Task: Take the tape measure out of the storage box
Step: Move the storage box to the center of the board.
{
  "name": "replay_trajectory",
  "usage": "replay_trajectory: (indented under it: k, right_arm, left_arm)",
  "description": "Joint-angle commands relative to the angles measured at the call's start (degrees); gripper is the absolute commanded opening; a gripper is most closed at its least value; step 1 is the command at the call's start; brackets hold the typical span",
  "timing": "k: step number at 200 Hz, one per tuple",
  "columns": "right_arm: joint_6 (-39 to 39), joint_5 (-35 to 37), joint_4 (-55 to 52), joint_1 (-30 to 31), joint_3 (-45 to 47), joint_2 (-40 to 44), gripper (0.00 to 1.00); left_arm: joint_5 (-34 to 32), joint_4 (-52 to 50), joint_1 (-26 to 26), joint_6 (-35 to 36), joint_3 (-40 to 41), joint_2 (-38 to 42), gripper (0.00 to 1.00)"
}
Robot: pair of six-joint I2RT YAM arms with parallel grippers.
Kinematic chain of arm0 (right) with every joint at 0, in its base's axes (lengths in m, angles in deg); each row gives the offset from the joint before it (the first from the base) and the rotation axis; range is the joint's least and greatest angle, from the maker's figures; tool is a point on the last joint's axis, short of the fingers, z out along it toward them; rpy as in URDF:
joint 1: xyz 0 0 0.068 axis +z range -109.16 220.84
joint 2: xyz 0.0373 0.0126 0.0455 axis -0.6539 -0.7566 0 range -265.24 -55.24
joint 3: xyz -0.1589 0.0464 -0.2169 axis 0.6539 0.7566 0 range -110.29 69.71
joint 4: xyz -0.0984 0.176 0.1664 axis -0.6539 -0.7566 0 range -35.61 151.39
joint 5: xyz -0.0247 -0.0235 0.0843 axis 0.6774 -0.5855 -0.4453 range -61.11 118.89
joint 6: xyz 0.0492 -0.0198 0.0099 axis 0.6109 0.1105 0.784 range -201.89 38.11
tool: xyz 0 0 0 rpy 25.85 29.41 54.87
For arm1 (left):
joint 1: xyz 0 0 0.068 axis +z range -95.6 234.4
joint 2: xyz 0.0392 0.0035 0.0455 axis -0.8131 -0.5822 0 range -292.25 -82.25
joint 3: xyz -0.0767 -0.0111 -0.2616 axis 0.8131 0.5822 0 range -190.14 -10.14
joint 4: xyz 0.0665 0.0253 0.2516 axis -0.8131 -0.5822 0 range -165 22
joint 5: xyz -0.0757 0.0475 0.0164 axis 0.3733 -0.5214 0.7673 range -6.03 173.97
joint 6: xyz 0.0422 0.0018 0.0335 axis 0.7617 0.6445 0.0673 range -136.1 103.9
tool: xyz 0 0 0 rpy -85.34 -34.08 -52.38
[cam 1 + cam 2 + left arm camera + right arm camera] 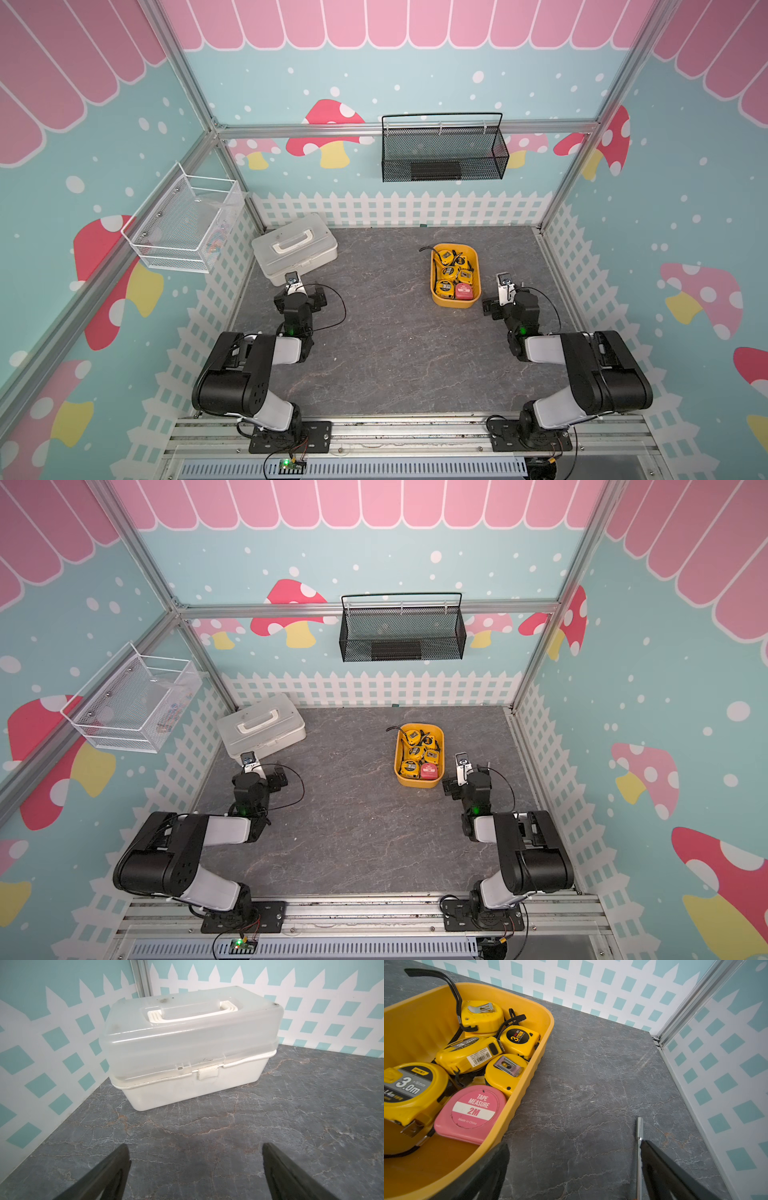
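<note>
The storage box [454, 304] is a shallow yellow-orange tray on the grey table, right of centre in both top views [417, 784]. Several yellow tape measures [411, 1088] and one pink tape measure [471, 1113] lie in it, the pink one [464, 291] at its near right corner. My right gripper [574, 1144] is open and empty, just right of the box's near corner [503, 296], with one finger overlapping the box's rim in the right wrist view. My left gripper [194, 1147] is open over bare table, far left of the box [299, 293].
A white-grey lidded case [187, 1043] with a handle stands at the back left corner [293, 249], in front of the left gripper. A thin metal rod [639, 1132] lies beside the right gripper's outer finger. A black mesh basket [444, 153] and a white wire basket [183, 224] hang on the walls.
</note>
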Motion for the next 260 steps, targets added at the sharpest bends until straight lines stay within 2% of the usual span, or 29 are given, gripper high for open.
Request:
replay_trajectory:
  k: [1,95,109,117,128,138,154,171,193,233,260]
  right_arm:
    - [0.5,0.6,0.4,0.0,-0.7,0.3,0.99]
    - [0.4,0.7,0.2,0.1,-0.7,0.3,0.99]
    - [-0.1,3.7,2.8,1.4,0.7,0.9,0.99]
    - [-0.9,6.3,3.4,2.9,1.4,2.3,0.99]
    - [-1.6,7.7,-3.3,4.1,0.0,7.1,0.99]
    - [0.9,8.2,-17.6,4.3,-4.6,11.6,0.99]
    - [3.9,8.9,-31.0,4.3,-11.1,13.6,0.98]
    - [6.9,9.0,-40.3,4.3,-17.4,11.9,0.99]
    - [8.2,6.8,-53.2,4.2,-28.3,5.2,0.97]
    - [10.5,-0.1,-67.3,4.3,-44.6,-7.9,0.82]
    - [11.3,-2.7,-72.0,4.3,-50.9,-13.8,0.69]
  left_arm:
    - [0.8,1.1,-0.1,0.7,-0.6,0.1,0.99]
    - [0.8,0.9,0.0,0.6,-0.7,0.2,0.99]
    - [0.5,1.0,-0.1,1.0,-0.9,0.5,0.99]
    - [0.2,-3.6,-0.8,1.4,-2.5,2.6,0.99]
    - [-2.6,-18.4,-1.4,-0.1,-8.2,7.7,0.99]
    - [-1.8,-33.7,-1.3,-2.2,-14.4,10.3,0.99]
    - [1.6,-44.3,-2.0,-3.3,-18.9,12.3,0.99]
    - [6.6,-49.2,-2.2,-6.2,-20.9,13.2,0.99]
    - [14.0,-51.8,-3.2,-9.2,-22.4,13.1,0.99]
    - [14.0,-51.6,-8.4,-11.1,-23.3,10.7,0.99]
    - [16.4,-51.7,-9.8,-11.8,-23.9,8.5,0.96]
